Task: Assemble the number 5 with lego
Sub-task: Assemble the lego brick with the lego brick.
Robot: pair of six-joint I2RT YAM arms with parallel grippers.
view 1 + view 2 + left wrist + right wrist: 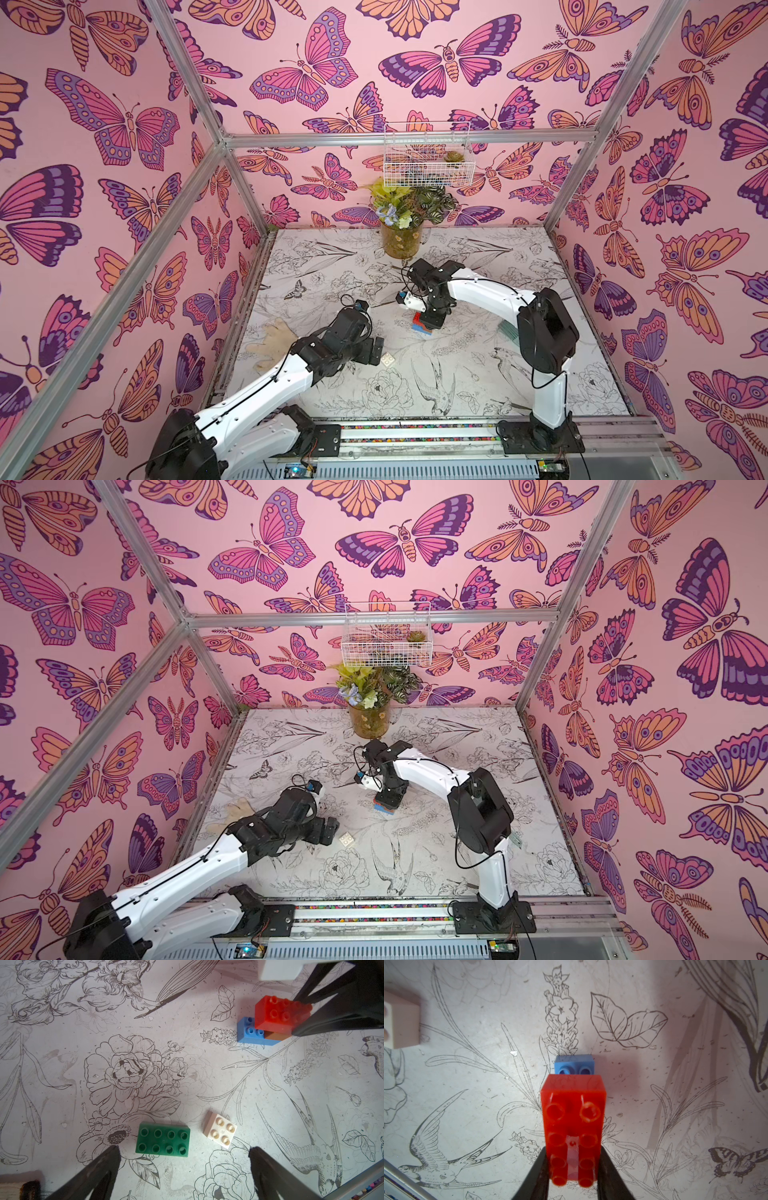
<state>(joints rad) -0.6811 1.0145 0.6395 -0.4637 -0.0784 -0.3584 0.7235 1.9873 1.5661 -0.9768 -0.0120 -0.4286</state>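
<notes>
Left fingers (pixel 104 1167) spread wide, empty, hovering over green oblong studded plastic brick (pixel 163 1142) and white square studded brick (pixel 220 1132), both loose on the floral-print tabletop (pixel 62 1084), just beside each other. Further right: right fingers (pixel 535 1178) pinch the long sides of the red oblong brick (pixel 573 1118), resting on an orange-brown brick (pixel 274 1035) atop the blue oblong base brick (pixel 574 1064). Bricks look light, rigid, glossy, probably slippery; best grabbed on flat side walls, clear of studs.

White arms (pixel 266 386), blk joints (pixel 544 332), cables (pixel 490 283).

Stacked red brick (pixel 417 318) over blue brick (pixel 421 331), white brick (pixel 389 360) well apart
</notes>
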